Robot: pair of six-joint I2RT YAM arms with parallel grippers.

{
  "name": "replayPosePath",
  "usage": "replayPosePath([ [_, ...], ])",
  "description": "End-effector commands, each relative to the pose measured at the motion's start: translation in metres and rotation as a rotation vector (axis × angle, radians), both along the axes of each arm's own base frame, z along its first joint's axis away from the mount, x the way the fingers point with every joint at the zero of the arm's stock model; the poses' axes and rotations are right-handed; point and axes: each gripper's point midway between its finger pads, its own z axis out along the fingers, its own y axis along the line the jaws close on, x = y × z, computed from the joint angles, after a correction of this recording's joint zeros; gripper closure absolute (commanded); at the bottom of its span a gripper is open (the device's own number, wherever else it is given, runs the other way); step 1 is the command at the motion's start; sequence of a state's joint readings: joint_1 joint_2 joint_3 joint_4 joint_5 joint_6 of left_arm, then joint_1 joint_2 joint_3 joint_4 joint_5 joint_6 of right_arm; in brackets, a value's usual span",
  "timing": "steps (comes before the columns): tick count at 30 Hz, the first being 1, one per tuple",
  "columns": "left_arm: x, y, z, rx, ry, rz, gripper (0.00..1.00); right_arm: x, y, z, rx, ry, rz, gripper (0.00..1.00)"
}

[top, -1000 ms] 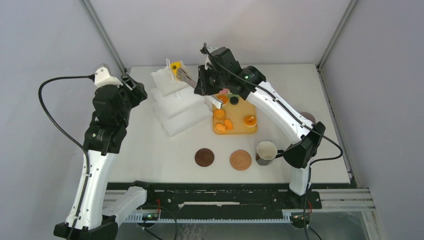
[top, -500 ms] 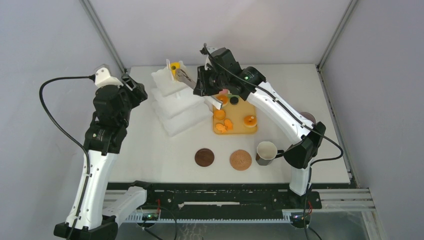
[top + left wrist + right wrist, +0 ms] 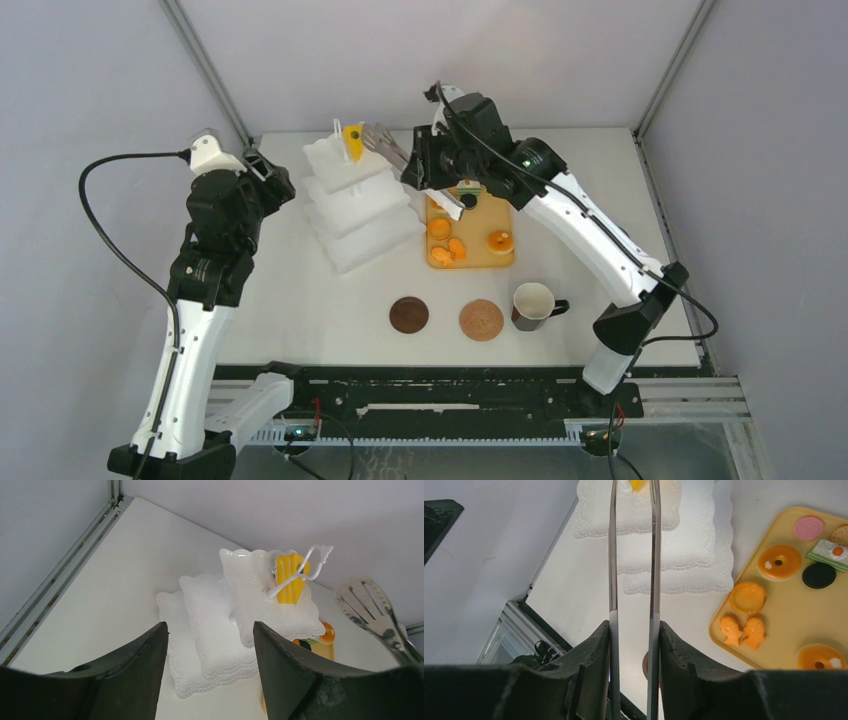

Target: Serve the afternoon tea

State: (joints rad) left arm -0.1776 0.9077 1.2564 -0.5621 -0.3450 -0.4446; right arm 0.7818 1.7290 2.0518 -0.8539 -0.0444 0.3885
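Note:
My right gripper (image 3: 428, 166) (image 3: 634, 626) is shut on metal tongs (image 3: 384, 142) (image 3: 613, 555), whose tips are apart and hold nothing, just right of the white tiered stand's (image 3: 362, 208) (image 3: 684, 540) top plate. A yellow cake wedge (image 3: 352, 138) (image 3: 291, 577) (image 3: 639, 484) rests on that top plate. Orange tarts (image 3: 499, 240) (image 3: 819, 657), pink (image 3: 808, 528) and black (image 3: 818, 575) rounds lie on the tan tray (image 3: 495, 258) (image 3: 794, 620). One dark mug (image 3: 533, 303) stands near the front right. My left gripper (image 3: 265, 176) (image 3: 210, 626) is open and empty, left of the stand.
Two round brown coasters (image 3: 409, 314) (image 3: 481, 320) lie in front of the tray, left of the mug. Grey enclosure walls and metal posts (image 3: 205, 70) bound the table at back and sides.
My right arm has swung right and back, drawing the tongs off the top plate. The yellow wedge stays on the plate. The left arm has not moved.

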Motion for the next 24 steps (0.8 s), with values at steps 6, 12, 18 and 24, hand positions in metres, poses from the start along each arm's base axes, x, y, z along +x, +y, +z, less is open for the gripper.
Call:
replayPosePath([
  [6, 0.006, 0.000, -0.002, 0.002, -0.012, -0.003, 0.32, 0.005, -0.075, 0.016, 0.037, -0.094, -0.212, 0.57],
  [12, -0.001, 0.007, -0.012, 0.038, 0.009, 0.015, 0.31, -0.009, -0.137, -0.078, -0.062, 0.093, -0.344, 0.58],
  [18, -0.013, 0.017, -0.028, 0.079, 0.046, 0.048, 0.31, -0.035, -0.147, -0.149, -0.238, 0.230, -0.319, 0.54],
  [24, -0.018, 0.020, -0.034, 0.090, 0.066, 0.063, 0.31, -0.043, -0.131, -0.187, -0.362, 0.273, -0.240, 0.50],
])
